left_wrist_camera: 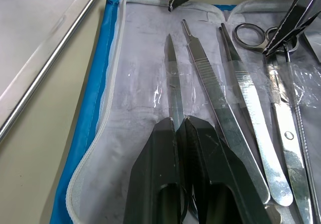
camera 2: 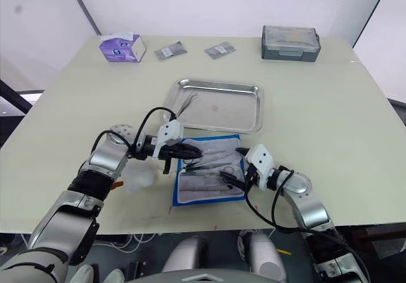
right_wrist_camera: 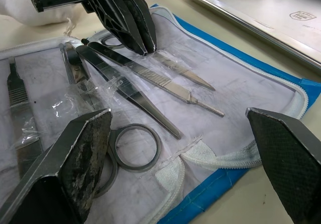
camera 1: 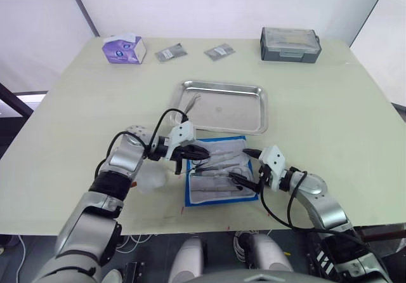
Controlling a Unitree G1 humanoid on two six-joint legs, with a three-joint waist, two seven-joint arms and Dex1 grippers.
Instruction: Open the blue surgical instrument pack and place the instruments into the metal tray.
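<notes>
While unfolded at lower centre of the bench (camera 1: 330,105):
Left pincer (camera 1: 198,153): closed on one slim instrument (left_wrist_camera: 174,91) at pack's left half.
Blue surgical instrument pack (camera 1: 219,197): open flat, instruments (right_wrist_camera: 150,78) in clear pockets.
Metal tray (camera 1: 222,106): centre frame, just above pack.
Right pincer (camera 1: 244,167): fingers spread wide, over pack's right edge.

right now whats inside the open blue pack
The blue surgical instrument pack lies open, its clear pockets holding instruments: tweezers, a scalpel handle, ring-handled scissors. The left gripper hides the lower end of one; its fingers are shut on it.
</notes>
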